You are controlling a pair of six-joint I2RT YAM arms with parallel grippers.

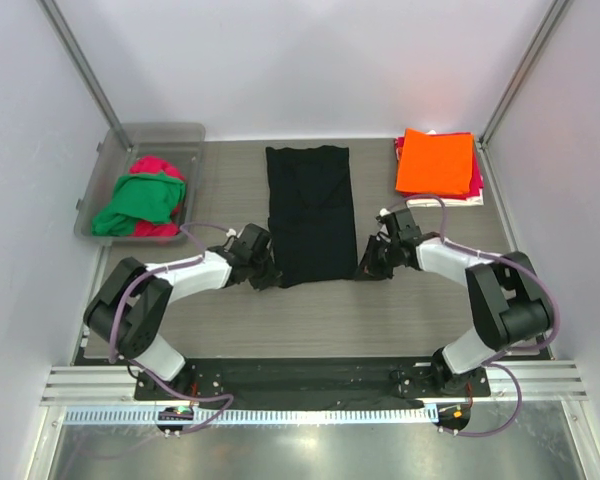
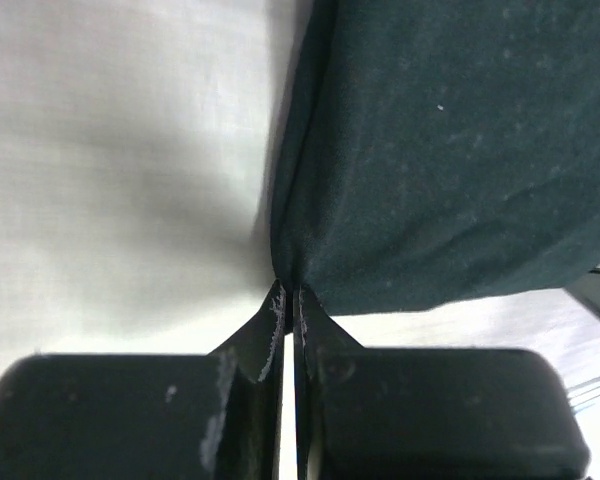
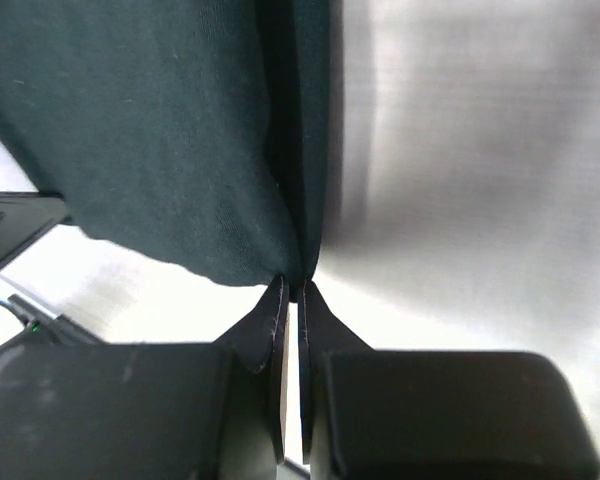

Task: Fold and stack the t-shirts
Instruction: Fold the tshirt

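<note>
**Left side.** A clear grey bin (image 1: 98,190) stands at the far left corner of the table, against the wall. It holds a green t-shirt (image 1: 138,200) and a crimson-pink t-shirt (image 1: 160,165), both crumpled. These are judged to be unfolded stock awaiting their turn.

**Left gripper** (image 2: 288,296). The jaws are clenched on the near left corner of the black t-shirt (image 1: 310,215), with cloth pinched between the tips.

**Centre.** The black t-shirt lies flat mid-table as a long strip running from far to near, its sides apparently already folded in.

**Right gripper** (image 3: 292,290). The jaws are clamped on the near right corner of the same garment. With both near corners held, the likely purpose is to lift the near end and carry it over the far end, halving the strip evenly.

**Right side.** An orange t-shirt (image 1: 436,162) tops a squared pile at the far right corner, with a white t-shirt (image 1: 450,200) showing beneath it. This is judged to be the finished stack.

**Surface and room.** The table (image 1: 310,325) is flat, grey and wood-grained. Pale walls (image 1: 310,60) enclose three sides, and a metal rail (image 1: 310,385) along the near edge carries the arm bases.
</note>
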